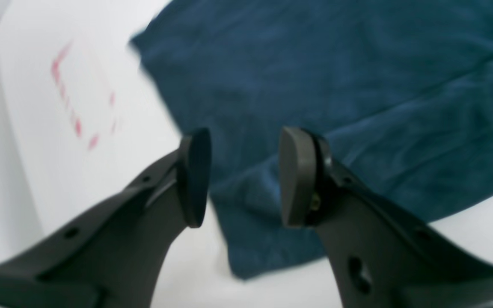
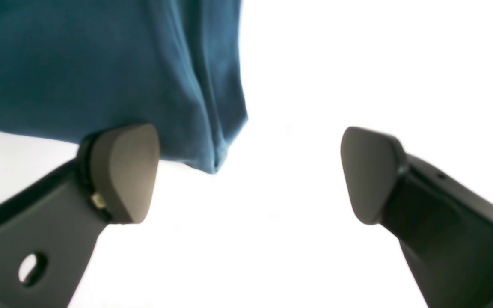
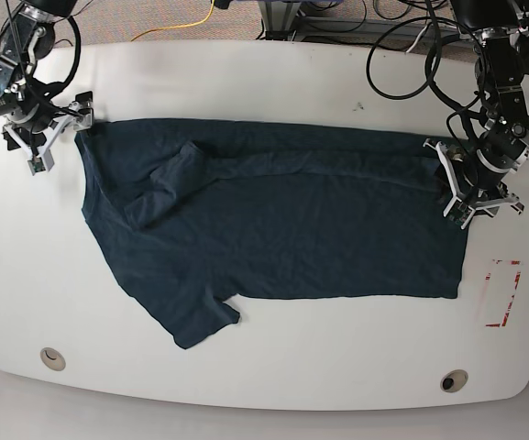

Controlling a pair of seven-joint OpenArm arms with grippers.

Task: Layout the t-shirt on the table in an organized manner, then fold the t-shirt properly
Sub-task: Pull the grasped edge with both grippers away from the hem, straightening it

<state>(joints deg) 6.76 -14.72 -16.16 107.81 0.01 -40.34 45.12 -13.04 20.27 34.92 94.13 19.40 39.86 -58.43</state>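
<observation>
Your dark blue shirt (image 3: 273, 229) lies spread out flat on the white desk (image 3: 273, 82). One sleeve is folded in over the chest, and the other sleeve sticks out toward the front edge. Your left tool (image 1: 244, 177) hangs over the bottom edge of the shirt, near the red tape mark (image 3: 502, 293). Its two pads have a gap between them and hold nothing. Your right tool (image 2: 250, 173) is by the shirt's far corner. It is wide apart and holds nothing too.
</observation>
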